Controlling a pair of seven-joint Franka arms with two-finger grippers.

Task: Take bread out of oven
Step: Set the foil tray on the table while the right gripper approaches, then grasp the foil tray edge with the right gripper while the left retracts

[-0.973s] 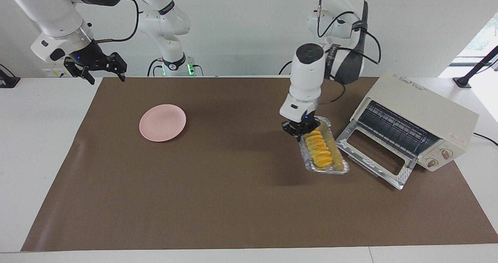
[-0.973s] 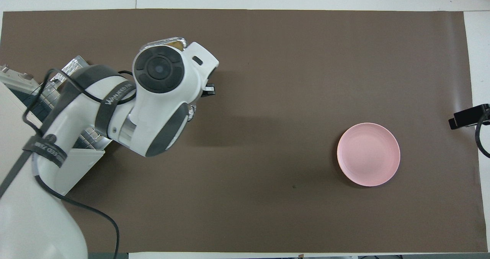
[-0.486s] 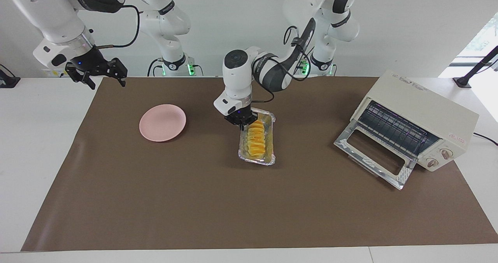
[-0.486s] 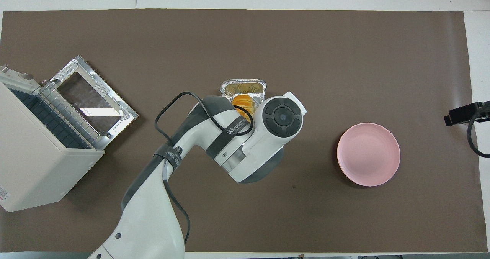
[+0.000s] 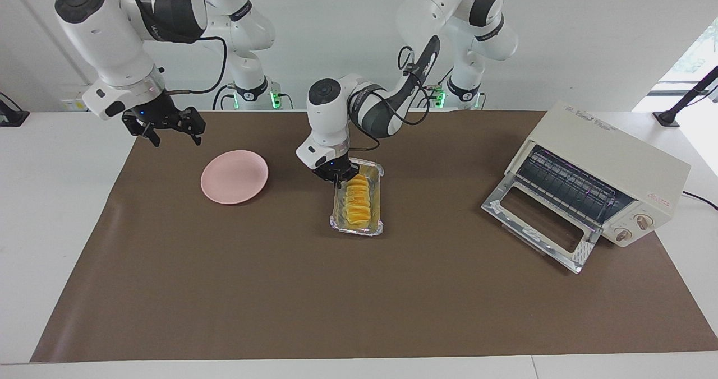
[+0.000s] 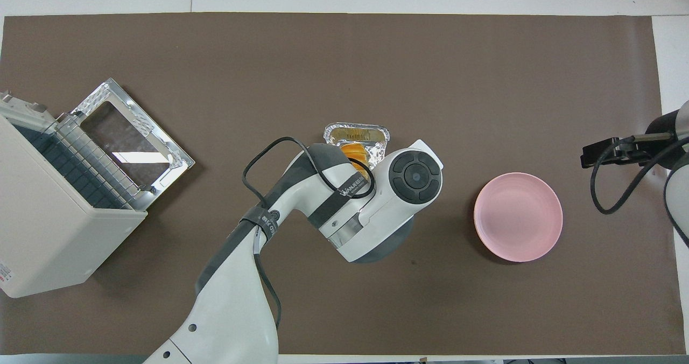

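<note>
With foil tray (image 5: 357, 206) w/ bread (image 5: 357, 199) mid-frame on desk, left tool (image 5: 338, 178), spread unclear, should be lifted straight; right tool (image 5: 168, 122) wide.

yellow ridged bread (image 5: 357, 200), pink plate (image 5: 234, 176)

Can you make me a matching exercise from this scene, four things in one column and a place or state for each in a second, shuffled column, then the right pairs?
Things
1. bread
2. oven
3. pink plate
4. right gripper

Places or states
A. door folded down, wire rack bare
B. lying in the foil tray on the brown mat, left gripper at the tray's end nearer the robots
C. raised over the mat's edge at the right arm's end
D. nothing on it, between the tray and the right arm's end

Pairs: 1-B, 2-A, 3-D, 4-C
</note>
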